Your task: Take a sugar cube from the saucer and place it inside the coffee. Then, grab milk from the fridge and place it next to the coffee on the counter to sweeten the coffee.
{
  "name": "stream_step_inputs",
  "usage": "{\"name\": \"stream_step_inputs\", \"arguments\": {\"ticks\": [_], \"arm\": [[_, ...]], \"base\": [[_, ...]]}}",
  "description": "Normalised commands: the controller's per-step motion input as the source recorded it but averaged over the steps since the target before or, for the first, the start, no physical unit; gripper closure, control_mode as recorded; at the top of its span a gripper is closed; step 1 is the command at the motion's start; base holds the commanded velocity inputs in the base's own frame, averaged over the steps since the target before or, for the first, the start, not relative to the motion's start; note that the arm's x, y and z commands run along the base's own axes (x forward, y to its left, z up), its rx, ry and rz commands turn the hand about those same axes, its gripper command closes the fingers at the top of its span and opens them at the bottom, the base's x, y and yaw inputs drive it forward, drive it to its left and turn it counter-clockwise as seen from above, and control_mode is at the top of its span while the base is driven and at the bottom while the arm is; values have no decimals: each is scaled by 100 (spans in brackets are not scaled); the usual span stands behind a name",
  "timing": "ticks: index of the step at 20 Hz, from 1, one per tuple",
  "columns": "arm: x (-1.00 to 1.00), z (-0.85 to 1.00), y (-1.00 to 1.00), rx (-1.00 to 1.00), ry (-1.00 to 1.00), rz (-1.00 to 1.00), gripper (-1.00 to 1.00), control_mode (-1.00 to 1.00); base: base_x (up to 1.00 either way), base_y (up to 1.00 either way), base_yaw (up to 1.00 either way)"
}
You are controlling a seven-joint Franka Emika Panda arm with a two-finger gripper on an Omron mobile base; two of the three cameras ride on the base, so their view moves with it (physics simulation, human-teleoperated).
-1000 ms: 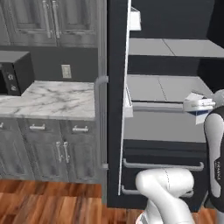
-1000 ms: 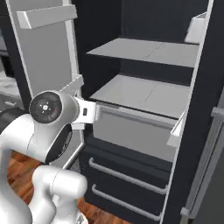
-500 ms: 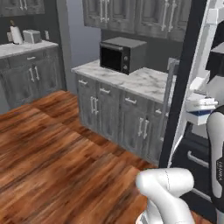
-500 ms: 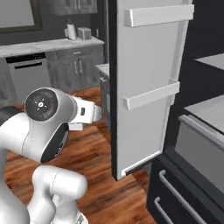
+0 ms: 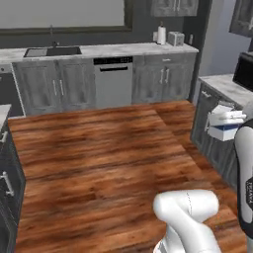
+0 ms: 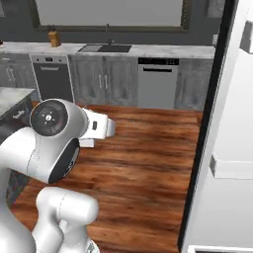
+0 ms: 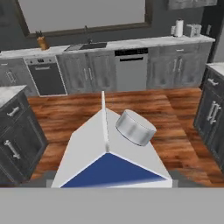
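Observation:
The milk [image 5: 222, 124], a white carton with a blue band, hangs in the air at the right of the left base view, with my gripper [image 5: 230, 121] shut on it. In the hand view the milk [image 7: 109, 157] sits close up with its sloped white top, a silver round cap and a blue face; the fingers are hidden behind it. The fridge door [image 6: 231, 148], white inside with a black edge, stands open at the right of the right base view. Open wood floor [image 5: 223, 85] lies just beyond the carton. The saucer and the coffee are out of view.
A long marble counter [image 5: 123, 49] with a sink [image 5: 52, 51] and a dishwasher [image 5: 113, 81] runs along the far wall. A black microwave [image 5: 245, 70] stands on the right counter. Wood floor [image 5: 104, 148] spreads across the middle. A dark cabinet [image 7: 17, 140] is at the left.
Both base views have swung away from the fridge interior toward the open kitchen, so the base has turned. The milk stays in the gripper in the same place relative to the arm.

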Motion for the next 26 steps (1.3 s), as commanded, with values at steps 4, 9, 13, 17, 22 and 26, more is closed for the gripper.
{"name": "stream_step_inputs", "arguments": {"ticks": [4,9,13,17,22,26], "arm": [[0,0,0,0,0,0,100,100],[0,0,0,0,0,0,100,100],[0,0,0,0,0,0,100,100],[0,0,0,0,0,0,100,100],[0,0,0,0,0,0,100,100],[0,0,0,0,0,0,100,100]], "base": [[84,48,66],[100,17,39],[100,-2,19],[100,0,17],[100,0,16],[100,0,16]]}}
